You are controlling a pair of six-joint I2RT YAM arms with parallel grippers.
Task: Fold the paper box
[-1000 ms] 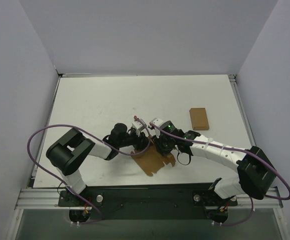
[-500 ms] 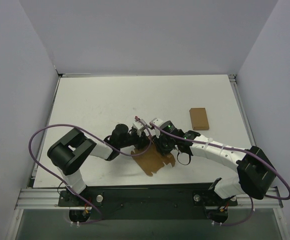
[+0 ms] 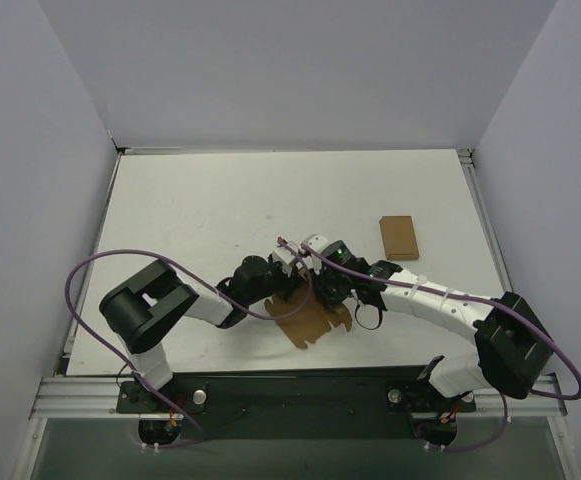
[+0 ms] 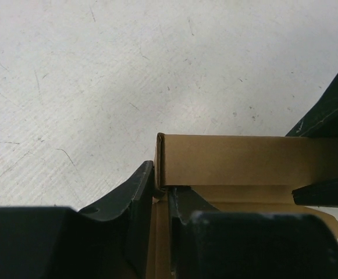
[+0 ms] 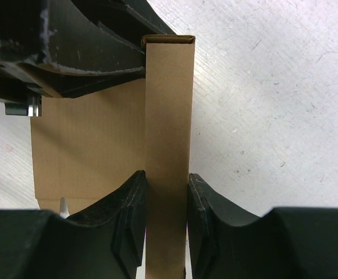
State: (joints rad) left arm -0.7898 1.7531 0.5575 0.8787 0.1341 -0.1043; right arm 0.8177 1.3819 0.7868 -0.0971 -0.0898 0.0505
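left gripper (image 4: 162,189) astride paper box (image 4: 232,160) wall — grip unclear | right gripper (image 5: 166,183) clamps it

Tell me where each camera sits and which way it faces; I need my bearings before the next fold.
Top external: above and behind the bases, looking down at the table; left arm and right arm show whole, meeting at the paper box.
Left wrist: on the left arm, looking along the left claw, which pinches one end of the box's folded wall.
Right wrist: on the right arm, looking along the right claw, which clamps that wall's other end.
Shared: both wrist views show that wall.
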